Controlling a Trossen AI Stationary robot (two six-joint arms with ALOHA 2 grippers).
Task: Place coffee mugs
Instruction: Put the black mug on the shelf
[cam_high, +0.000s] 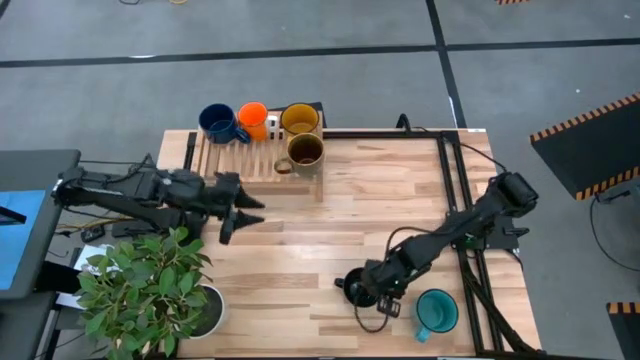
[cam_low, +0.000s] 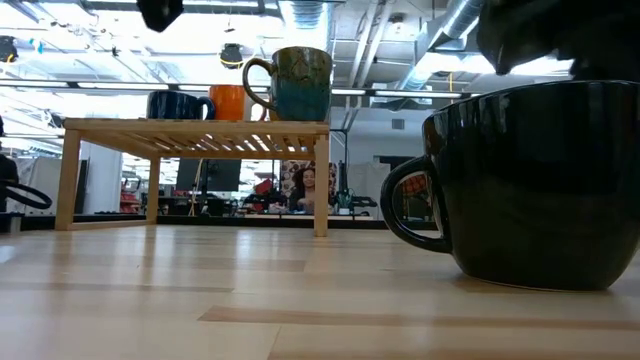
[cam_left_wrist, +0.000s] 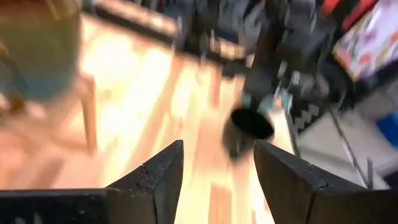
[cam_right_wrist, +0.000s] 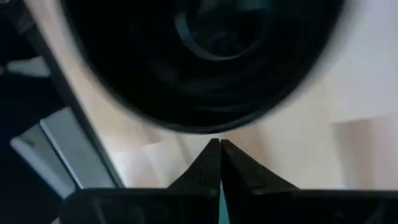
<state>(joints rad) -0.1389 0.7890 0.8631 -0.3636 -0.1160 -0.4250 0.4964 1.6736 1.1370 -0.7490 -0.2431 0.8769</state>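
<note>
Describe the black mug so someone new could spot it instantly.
Start at the wooden table, then go to its near edge by the right arm, well away from the wooden rack holding four mugs. The black mug stands upright on the tabletop at the right gripper, beside the teal mug; it alone is black.
</note>
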